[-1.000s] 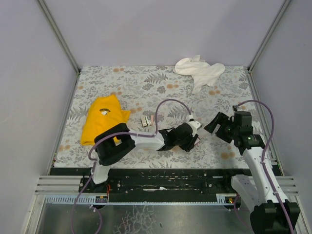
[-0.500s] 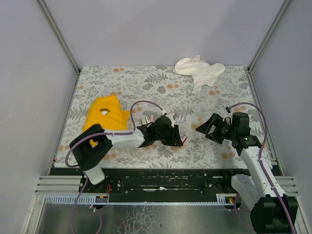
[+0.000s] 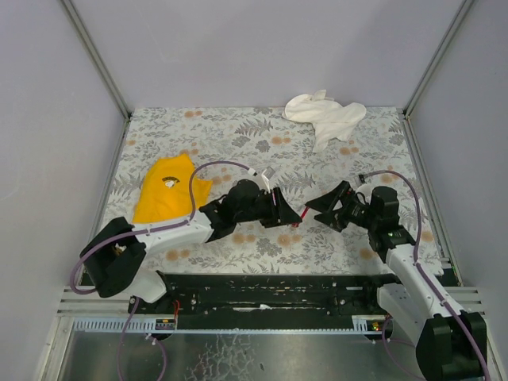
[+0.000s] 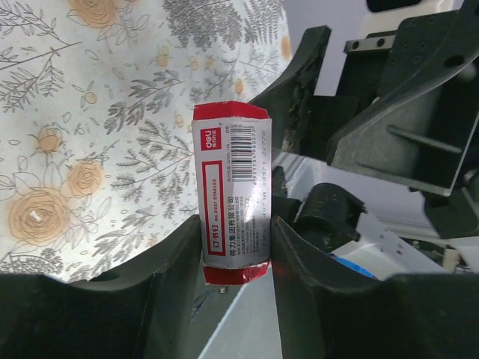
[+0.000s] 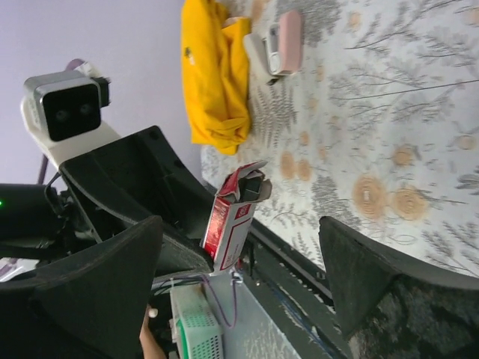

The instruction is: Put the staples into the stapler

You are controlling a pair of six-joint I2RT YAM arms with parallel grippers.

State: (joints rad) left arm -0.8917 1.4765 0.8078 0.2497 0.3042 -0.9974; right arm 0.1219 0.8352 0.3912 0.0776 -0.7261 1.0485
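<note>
Left wrist: staples box [image 4: 230, 194] between fingers of left claw [image 4: 236, 243].

The only print I can read is on the small dark-red cardboard box with a pale label [image 4: 230, 196], seen from the left wrist. At the label's 11 o'clock corner is a white "deli" logo on red. At 1 o'clock is a barcode, its digits too small to read. Red lettering ending in "STAPLES" runs along the left side, with "订书钉" towards 7 o'clock and grey "得力集团有限公司" beside it. The emblem on the yellow fabric cloth [image 3: 163, 198] is too small to make out.
</note>
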